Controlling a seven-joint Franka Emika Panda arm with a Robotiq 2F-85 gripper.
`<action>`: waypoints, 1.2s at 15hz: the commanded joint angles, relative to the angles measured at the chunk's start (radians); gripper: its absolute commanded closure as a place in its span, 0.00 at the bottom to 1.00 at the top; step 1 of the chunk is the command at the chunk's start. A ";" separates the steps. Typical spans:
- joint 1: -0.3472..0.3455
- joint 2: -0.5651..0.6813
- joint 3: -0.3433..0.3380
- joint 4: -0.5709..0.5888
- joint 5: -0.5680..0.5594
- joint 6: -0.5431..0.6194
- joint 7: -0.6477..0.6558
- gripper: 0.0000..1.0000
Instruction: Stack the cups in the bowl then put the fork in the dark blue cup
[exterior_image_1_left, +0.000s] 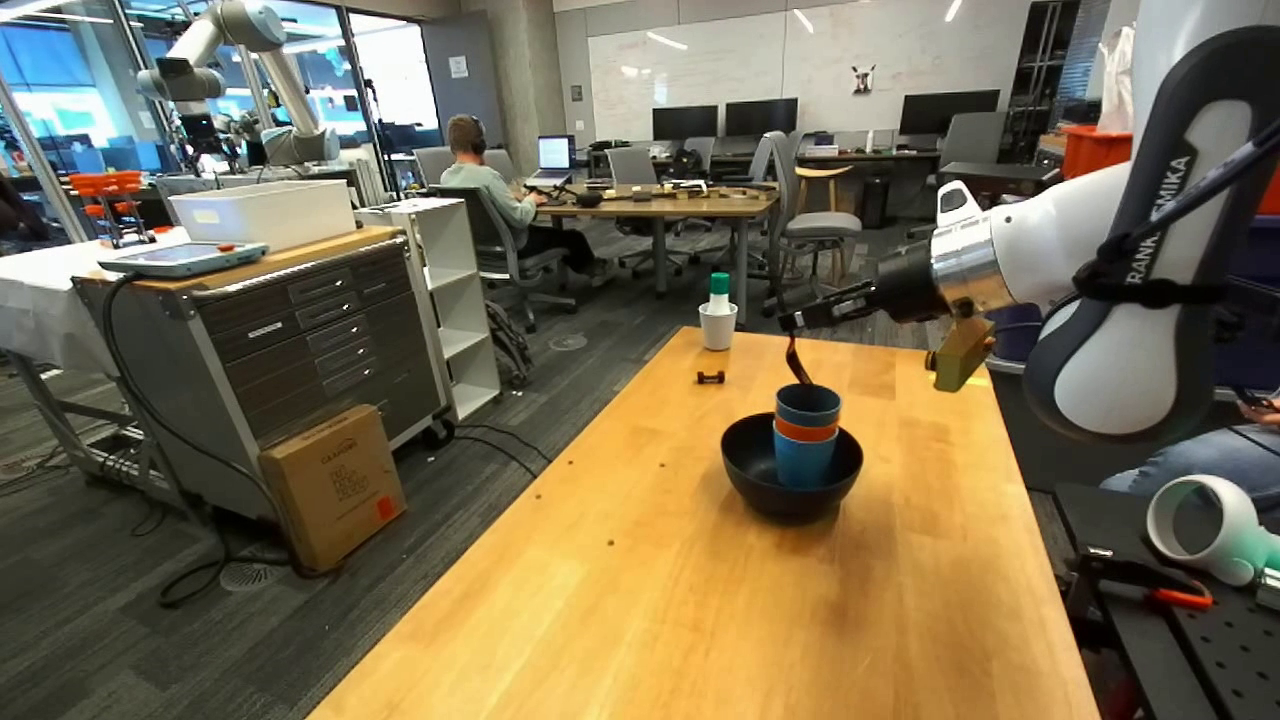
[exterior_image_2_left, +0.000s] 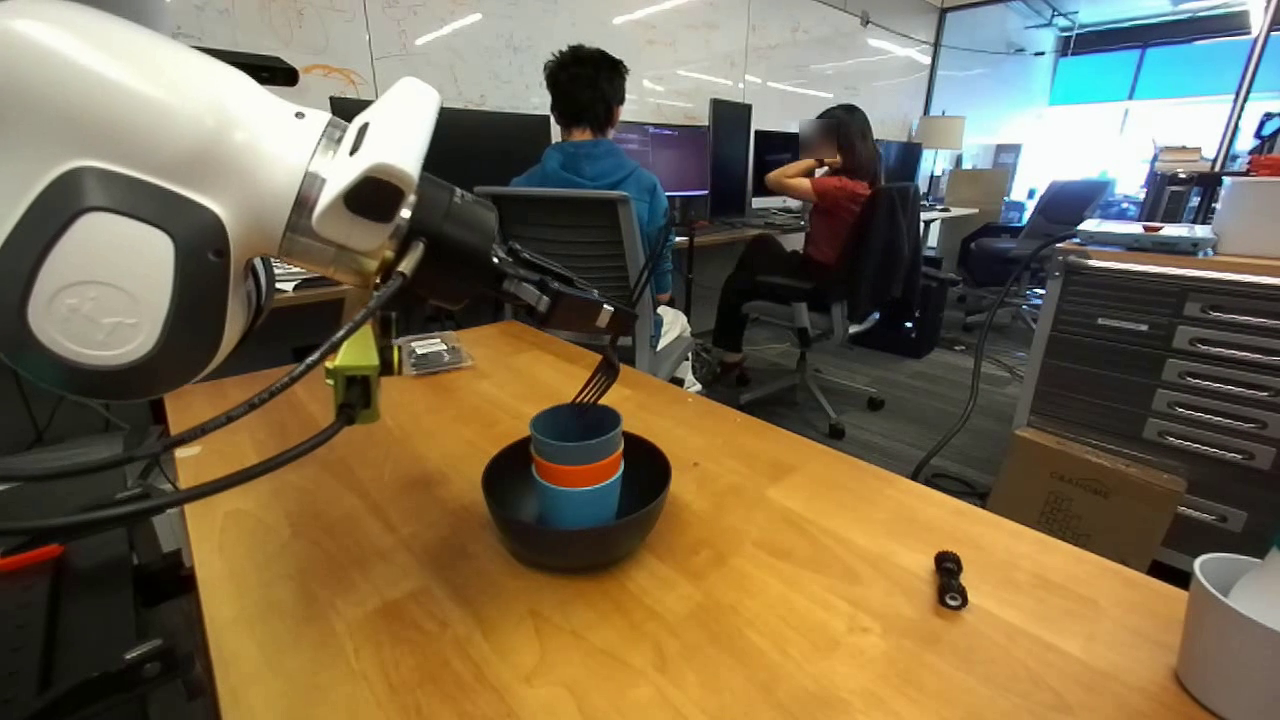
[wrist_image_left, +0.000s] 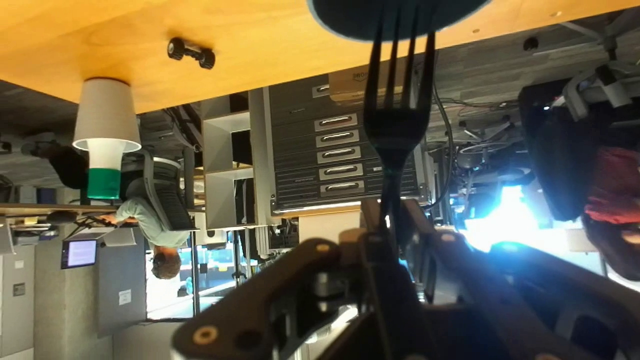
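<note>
Inside the bowl (exterior_image_2_left: 577, 550), light blue cup (exterior_image_2_left: 577, 506) and orange cup (exterior_image_2_left: 580, 472) sat stacked under dark blue cup (exterior_image_2_left: 575, 442); gripper (exterior_image_2_left: 618, 316) clenched fork (wrist_image_left: 397, 130), tines down at dark blue cup's mouth

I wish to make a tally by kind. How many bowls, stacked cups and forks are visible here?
Bowl: 1
Cups: 3 (dark blue cup, orange cup, light blue cup)
Fork: 1
Total: 5
</note>
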 joint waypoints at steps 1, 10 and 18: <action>-0.013 0.040 0.015 0.000 0.054 0.044 -0.050 0.87; -0.006 0.111 0.019 0.008 0.119 0.031 -0.079 0.60; -0.001 0.116 0.031 0.022 0.144 0.039 -0.061 0.10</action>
